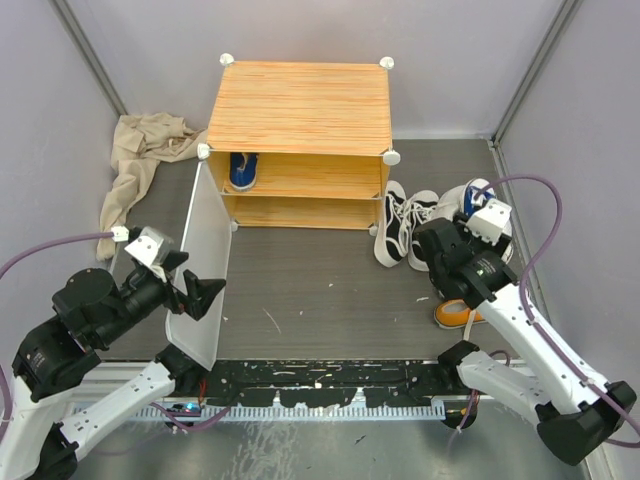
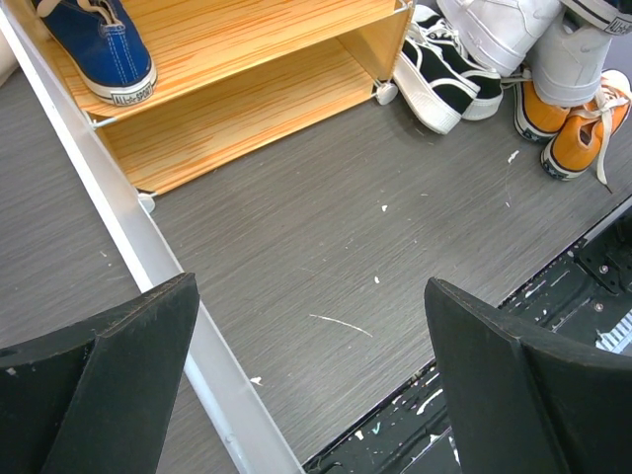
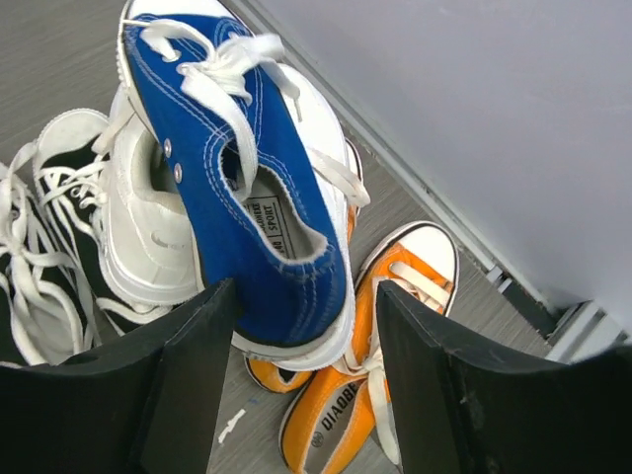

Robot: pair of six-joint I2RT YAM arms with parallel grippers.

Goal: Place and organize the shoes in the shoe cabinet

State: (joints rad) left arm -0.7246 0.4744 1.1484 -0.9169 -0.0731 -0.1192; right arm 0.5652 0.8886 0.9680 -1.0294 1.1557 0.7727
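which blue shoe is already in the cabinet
The blue shoe on the cabinet's shelf, at its left end. The other blue shoe lies on the white shoes, between the fingers of the right gripper.

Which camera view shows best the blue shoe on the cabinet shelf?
The left wrist view: the blue shoe sits close, canvas and sole plain, though cropped at the top. The top external view shows only part of it under the cabinet top. The right wrist view misses it.

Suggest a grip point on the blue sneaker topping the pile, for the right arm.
Pinch the blue sneaker across its heel end, one finger on each canvas side, coming from the heel side. It lies topmost on the white sneaker, heel nearest the open right gripper, with its loose laces farther forward.
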